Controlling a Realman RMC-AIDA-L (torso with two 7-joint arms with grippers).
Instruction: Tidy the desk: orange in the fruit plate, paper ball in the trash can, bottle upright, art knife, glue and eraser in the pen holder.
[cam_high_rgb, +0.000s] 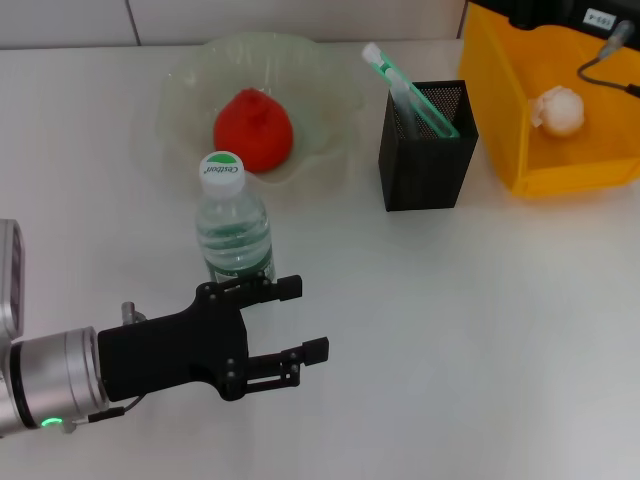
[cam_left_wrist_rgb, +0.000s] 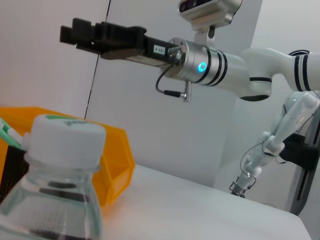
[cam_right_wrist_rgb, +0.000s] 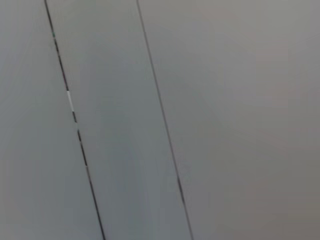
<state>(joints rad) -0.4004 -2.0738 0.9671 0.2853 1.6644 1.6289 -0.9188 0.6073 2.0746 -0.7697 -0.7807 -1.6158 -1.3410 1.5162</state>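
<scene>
The bottle (cam_high_rgb: 235, 222) stands upright on the desk (cam_high_rgb: 480, 330); its white cap (cam_left_wrist_rgb: 65, 141) fills the near corner of the left wrist view. My left gripper (cam_high_rgb: 303, 320) is open just in front of the bottle's base, with nothing between its fingers. The orange (cam_high_rgb: 253, 128) lies in the fruit plate (cam_high_rgb: 200, 62). The art knife (cam_high_rgb: 410, 88) and the grey glue (cam_high_rgb: 402, 100) stick out of the pen holder (cam_high_rgb: 428, 150). The paper ball (cam_high_rgb: 558, 110) rests in the trash can (cam_high_rgb: 500, 110). The eraser is hidden. My right gripper (cam_left_wrist_rgb: 75, 32) hangs high above the trash can.
The right arm's black gripper and a loose cable (cam_high_rgb: 600, 62) reach over the yellow bin at the back right. The pen holder stands between the plate and the bin. Bare white tabletop spreads across the front and right.
</scene>
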